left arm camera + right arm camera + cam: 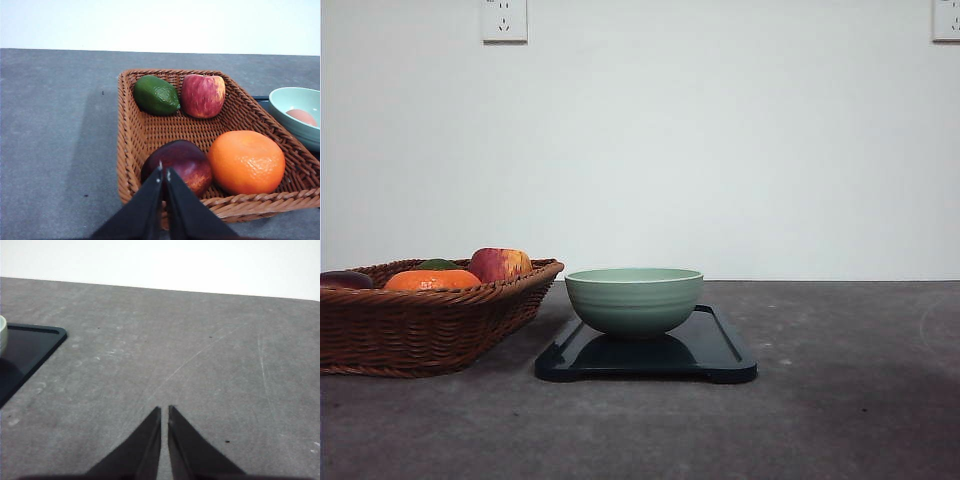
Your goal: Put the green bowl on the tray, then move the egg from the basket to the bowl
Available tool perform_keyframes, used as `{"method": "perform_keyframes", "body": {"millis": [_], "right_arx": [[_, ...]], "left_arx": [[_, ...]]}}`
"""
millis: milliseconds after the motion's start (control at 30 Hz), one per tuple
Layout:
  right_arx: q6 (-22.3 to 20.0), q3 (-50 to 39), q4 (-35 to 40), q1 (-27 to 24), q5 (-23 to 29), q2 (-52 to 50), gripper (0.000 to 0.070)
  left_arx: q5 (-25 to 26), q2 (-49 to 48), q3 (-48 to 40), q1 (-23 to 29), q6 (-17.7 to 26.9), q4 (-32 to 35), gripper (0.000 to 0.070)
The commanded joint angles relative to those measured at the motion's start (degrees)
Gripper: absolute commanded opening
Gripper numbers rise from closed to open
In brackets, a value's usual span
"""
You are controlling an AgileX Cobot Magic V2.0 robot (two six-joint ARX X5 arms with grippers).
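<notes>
The green bowl [634, 298] stands upright on the dark tray [720, 350], right of the wicker basket [420, 325]. In the left wrist view the egg [301, 116], a pale reddish-brown oval, lies inside the bowl [290, 100], beyond the basket [131, 150]. My left gripper [164, 172] is shut with nothing between its fingers, above the basket's near rim. My right gripper [164, 410] is shut and empty over bare table, off to one side of the tray's corner [30, 347].
The basket holds a green lime [156, 95], a red-yellow apple [202, 95], an orange [246, 161] and a dark red fruit [182, 160]. Grey tabletop [200, 355] stretches right of the tray. A white wall stands behind.
</notes>
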Motion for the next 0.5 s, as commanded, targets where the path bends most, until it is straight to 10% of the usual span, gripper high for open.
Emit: {"method": "perform_keyframes", "body": {"millis": [0,467], "right_arx": [[-0.4,-0.3,0.6,-0.1,0.2,0.1,0.0019],[-0.4,-0.3,0.6,-0.1,0.2,0.1,0.0018]], "left_arx": [[0.0,-0.1,-1.1,0.1,0.5,-0.4,0.0000],[0.0,-0.1,-1.1,0.1,0.5,-0.4,0.0000]]}}
